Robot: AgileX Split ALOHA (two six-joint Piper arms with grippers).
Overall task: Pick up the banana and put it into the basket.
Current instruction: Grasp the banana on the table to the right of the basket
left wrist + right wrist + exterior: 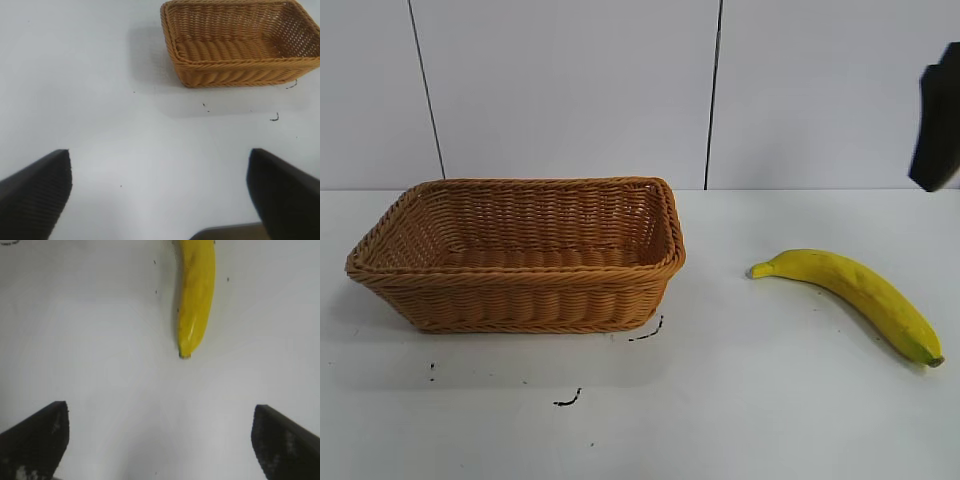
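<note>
Banana [196,295] lies ahead of the right gripper [160,440], long axis pointing away between wide-open jaws, untouched; left gripper [160,195] idles open, farther off near the basket [240,75].

Exterior camera: low, level, faces basket [520,255] front-on. Left wrist looks down from farther off at same basket; right wrist: surface [100,340] beyond it.

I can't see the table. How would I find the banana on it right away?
Start at the white table and find the big rectangular tan woven wicker basket on its left part. Look to the right of it, across a bare gap, for the long curved yellow banana lying flat on the table. It is the only bright yellow, smooth thing there, with a small dark stem end.
</note>
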